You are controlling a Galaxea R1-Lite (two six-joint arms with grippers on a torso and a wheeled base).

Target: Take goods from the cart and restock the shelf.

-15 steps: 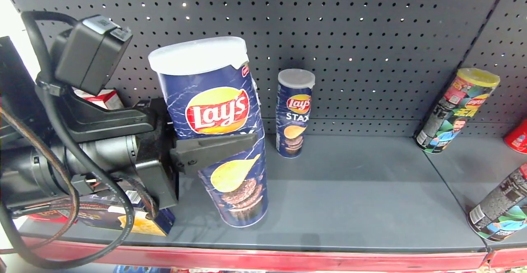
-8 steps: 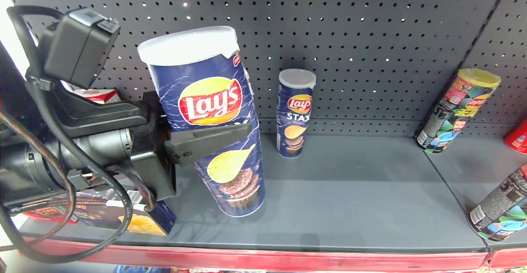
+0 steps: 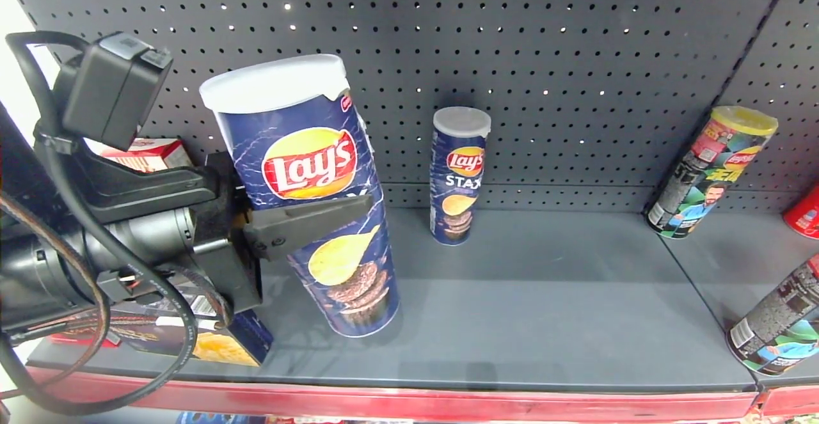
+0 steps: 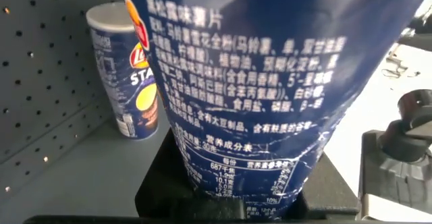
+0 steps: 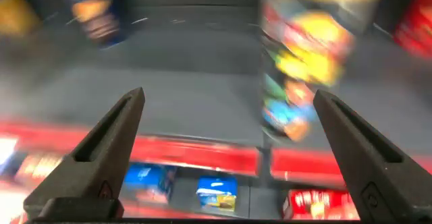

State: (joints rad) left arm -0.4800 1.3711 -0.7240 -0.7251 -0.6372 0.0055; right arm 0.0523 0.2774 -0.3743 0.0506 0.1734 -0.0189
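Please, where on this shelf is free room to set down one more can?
The widest bare patch of shelf lies before the small navy can, between the held navy can and the tilted colourful can. The left end is crowded: the left tool, a blue box and a red-white box.

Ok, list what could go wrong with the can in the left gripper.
1. The held can sits tilted in the left gripper. Released like this, it may topple on the shelf, perhaps toward the front edge.
2. A box lies just below the gripper's body, so lowering could press on it.
3. The standing can is behind, to the right. A skewed push back might knock it.
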